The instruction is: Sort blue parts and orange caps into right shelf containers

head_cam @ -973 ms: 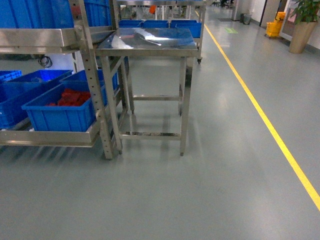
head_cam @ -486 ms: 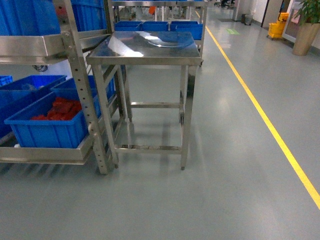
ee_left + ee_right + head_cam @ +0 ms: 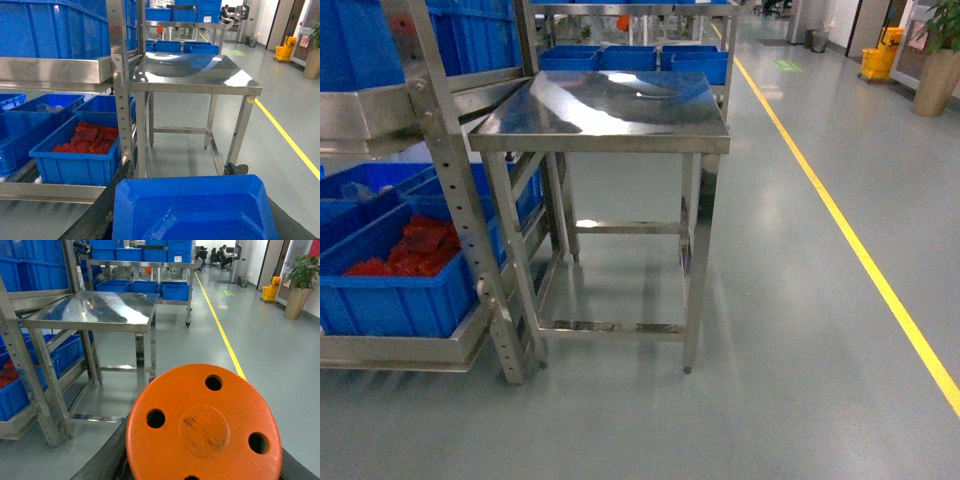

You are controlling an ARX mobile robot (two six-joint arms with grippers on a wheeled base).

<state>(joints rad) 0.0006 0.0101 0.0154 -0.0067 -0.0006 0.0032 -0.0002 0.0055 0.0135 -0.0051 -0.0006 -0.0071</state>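
A blue part, a shallow tray-like moulding, fills the bottom of the left wrist view. My left gripper is shut on it, with a dark finger on each side. My right gripper is shut on a round orange cap with several holes, which hides most of the fingers. Neither gripper shows in the head view. Blue open-top shelf containers sit on a steel rack to the left. One low crate holds red pieces. Larger crates stand on the shelf above.
A bare steel table stands right against the rack's upright post. Behind it is a cart of blue crates. A yellow floor line runs along the right. A potted plant and a yellow mop bucket stand far off.
The head view has closed in on the steel table, which now looks larger. The rack and its crates have slid toward the left edge of the view.
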